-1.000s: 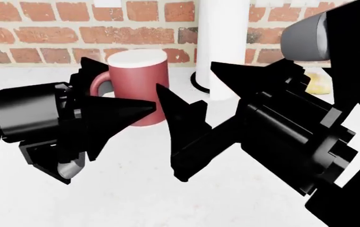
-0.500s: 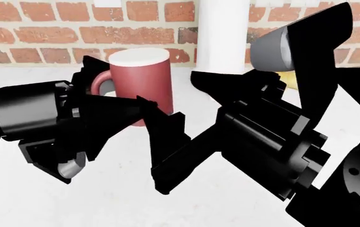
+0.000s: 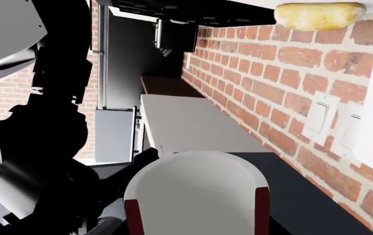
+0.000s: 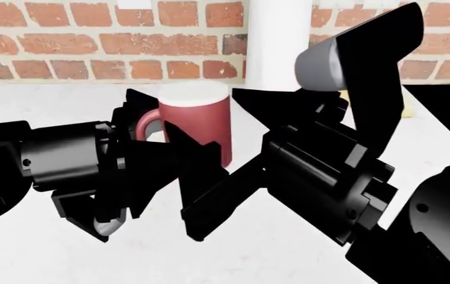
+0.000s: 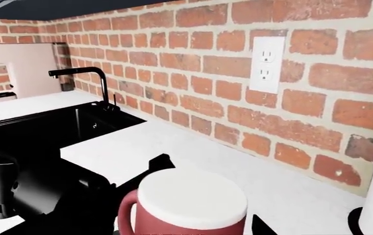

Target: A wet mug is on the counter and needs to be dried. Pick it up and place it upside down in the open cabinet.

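Observation:
The dark-red mug (image 4: 205, 133) with a white top is held up above the white counter (image 4: 240, 263), handle to the left. My left gripper (image 4: 165, 124) reaches in from the left. One finger is behind the handle, the other in front of the body, and it looks shut on the mug. My right gripper (image 4: 203, 109) comes from the right, open, one finger on each side of the mug. The mug (image 3: 196, 191) fills the near part of the left wrist view and sits close in the right wrist view (image 5: 193, 200). The cabinet is out of the head view.
A tall white paper-towel roll (image 4: 278, 41) stands just behind the mug against the brick wall (image 4: 67, 41). A yellow-brown lump (image 3: 317, 14) lies on the counter. A black sink (image 5: 49, 127) with a black faucet (image 5: 85, 73) lies further along, and a wall outlet (image 5: 266, 63).
The left gripper and the mug have shifted together to the right and nearer to me. The right gripper has moved left, so its fingers now flank the mug.

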